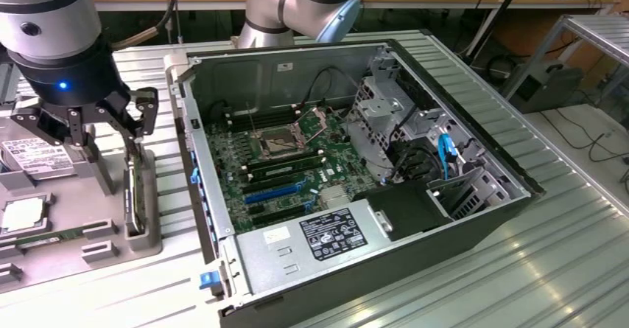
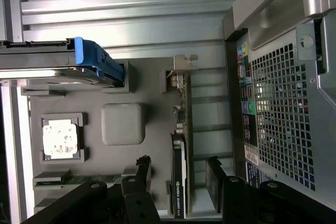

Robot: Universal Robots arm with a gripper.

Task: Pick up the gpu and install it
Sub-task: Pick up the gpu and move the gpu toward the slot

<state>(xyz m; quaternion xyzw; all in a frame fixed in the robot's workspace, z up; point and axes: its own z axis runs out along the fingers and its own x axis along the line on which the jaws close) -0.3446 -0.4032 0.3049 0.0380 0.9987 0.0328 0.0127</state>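
The gpu [image 1: 134, 195] stands on edge in a slot of the grey parts tray [image 1: 59, 269], at the exterior view's left beside the open computer case [image 1: 202, 158]. In the wrist view the gpu [image 2: 181, 150] shows edge-on, a thin dark card with a silver bracket [image 2: 184, 62] at its far end. My gripper [image 1: 110, 133] hangs just above the card, open, one finger on either side of it. The same gripper [image 2: 178, 177] in the wrist view has its fingers [image 2: 142, 174] straddling the card without touching it. The motherboard [image 1: 285, 158] lies inside the case with its blue slots [image 1: 275, 192] bare.
A silver drive with a white label [image 1: 34, 158] and blue bracket [image 2: 89, 69], a processor [image 2: 60, 139] and a green memory strip [image 2: 79, 179] also sit in the tray. The case's rear grille [image 2: 283, 103] is close beside the card. A ribbed metal table [image 1: 550, 254] surrounds everything.
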